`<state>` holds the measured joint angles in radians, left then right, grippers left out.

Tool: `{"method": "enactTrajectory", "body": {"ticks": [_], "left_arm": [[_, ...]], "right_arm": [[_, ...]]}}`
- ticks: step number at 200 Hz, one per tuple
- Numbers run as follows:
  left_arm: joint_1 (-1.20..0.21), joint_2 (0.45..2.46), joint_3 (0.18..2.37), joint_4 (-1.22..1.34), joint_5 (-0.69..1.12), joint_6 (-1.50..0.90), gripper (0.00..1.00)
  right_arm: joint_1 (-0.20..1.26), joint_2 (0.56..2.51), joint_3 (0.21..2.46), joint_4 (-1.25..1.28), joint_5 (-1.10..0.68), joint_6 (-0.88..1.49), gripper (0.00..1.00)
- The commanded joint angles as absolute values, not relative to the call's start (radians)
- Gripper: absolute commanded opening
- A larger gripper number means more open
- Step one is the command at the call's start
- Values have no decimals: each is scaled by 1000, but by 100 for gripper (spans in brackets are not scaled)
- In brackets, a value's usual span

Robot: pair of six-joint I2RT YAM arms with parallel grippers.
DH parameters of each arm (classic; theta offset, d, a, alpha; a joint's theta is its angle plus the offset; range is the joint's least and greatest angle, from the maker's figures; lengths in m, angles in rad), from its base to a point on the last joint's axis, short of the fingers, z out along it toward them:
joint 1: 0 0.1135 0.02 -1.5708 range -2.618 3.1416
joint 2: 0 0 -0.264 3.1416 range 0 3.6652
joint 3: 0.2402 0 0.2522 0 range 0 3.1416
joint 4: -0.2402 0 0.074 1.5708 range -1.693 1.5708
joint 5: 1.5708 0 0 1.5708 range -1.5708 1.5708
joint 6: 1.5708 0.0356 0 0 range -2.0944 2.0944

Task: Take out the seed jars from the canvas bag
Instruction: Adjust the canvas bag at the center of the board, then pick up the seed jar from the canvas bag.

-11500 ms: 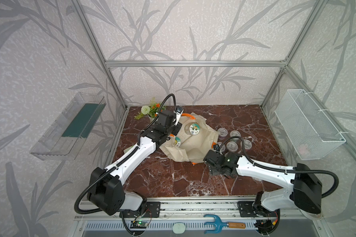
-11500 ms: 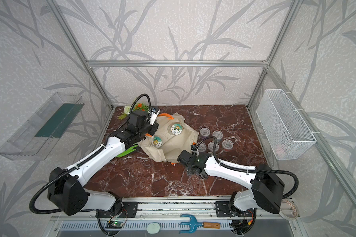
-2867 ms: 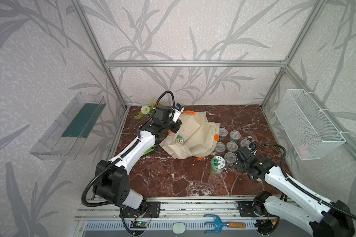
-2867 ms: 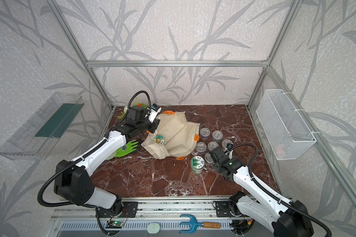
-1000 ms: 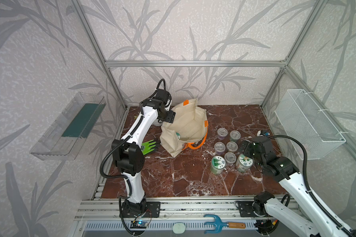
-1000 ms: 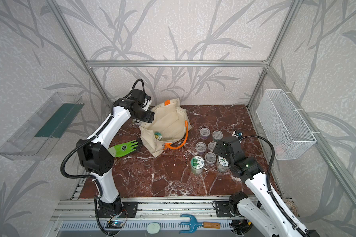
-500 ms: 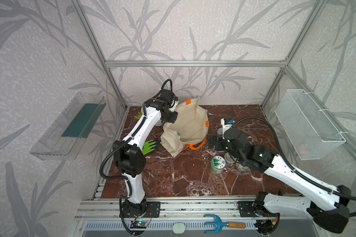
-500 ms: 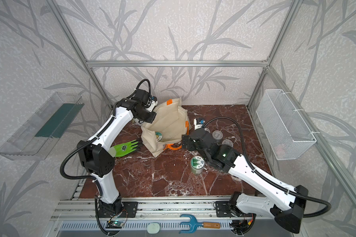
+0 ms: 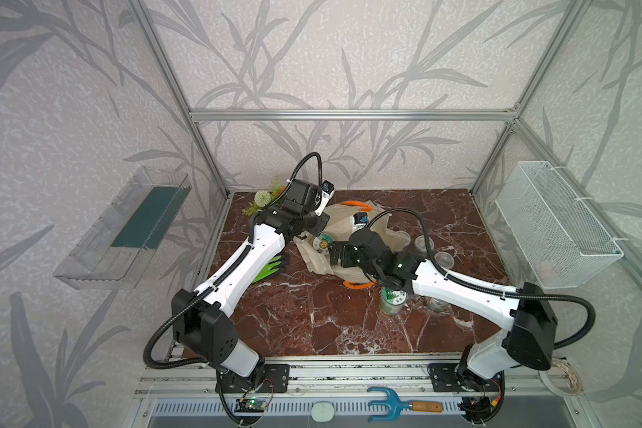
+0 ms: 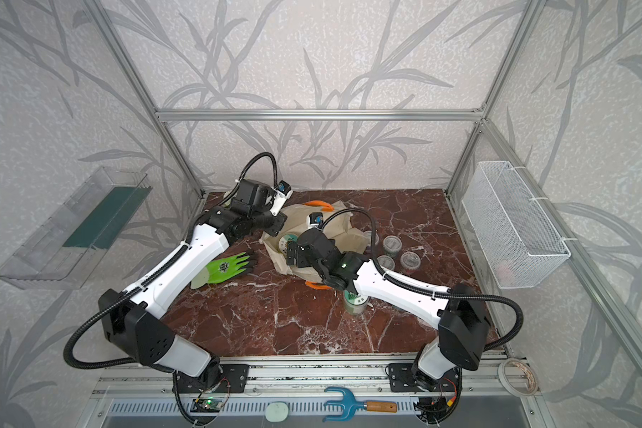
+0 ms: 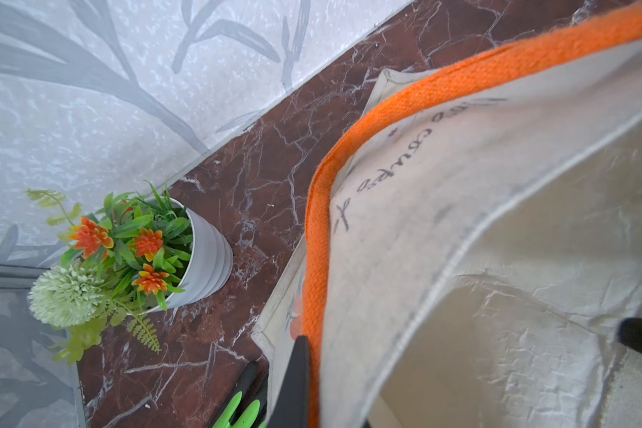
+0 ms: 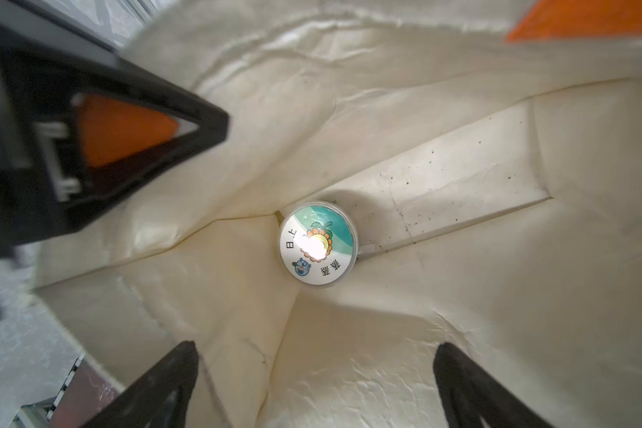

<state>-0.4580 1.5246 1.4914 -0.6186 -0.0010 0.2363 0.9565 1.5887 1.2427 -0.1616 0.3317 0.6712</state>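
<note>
A: Risks?
B: Beige canvas bag [image 9: 340,226] with orange straps: your left gripper [image 9: 321,222] is clenched on its rim, propping the mouth. If the cloth slips, the mouth drops on your right gripper [image 12: 317,355], jaws spread wide, empty.
A: Jar?
B: Small round seed jar [image 12: 317,244], white green-pictured lid, sits in the bag's bottom seam corner. Lid faces the mouth; axis runs along the bag's depth. Jaws could pinch lining.
</note>
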Motion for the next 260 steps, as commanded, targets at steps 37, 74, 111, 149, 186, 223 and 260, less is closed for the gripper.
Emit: {"method": "enactTrajectory", "body": {"ticks": [37,74,111,149,186,223,260], "left_arm": [[-488,1445,1417,-459,0,287,0],[-491,1446,1417,-483,-4,284,0],[-491,1442,1419,-490,3,285,0],[-490,1442,1417,-485,9,283,0],[-490,1446,1411,-484,17,282,0],[-491,1446,1406,-468,27,282,0],[-489,1441,1399,-466,19,283,0]], "right_arm": [[949,1772,1289,-40,345,739,99],[928,1871,1353,-6,323,749,99],[901,1943,1420,-9,294,738,99],[900,2010,1505,-38,280,685,99],[902,2073,1574,-70,244,652,99],[904,2137,1637,-99,227,645,99],[906,2159,1623,-41,199,615,99]]}}
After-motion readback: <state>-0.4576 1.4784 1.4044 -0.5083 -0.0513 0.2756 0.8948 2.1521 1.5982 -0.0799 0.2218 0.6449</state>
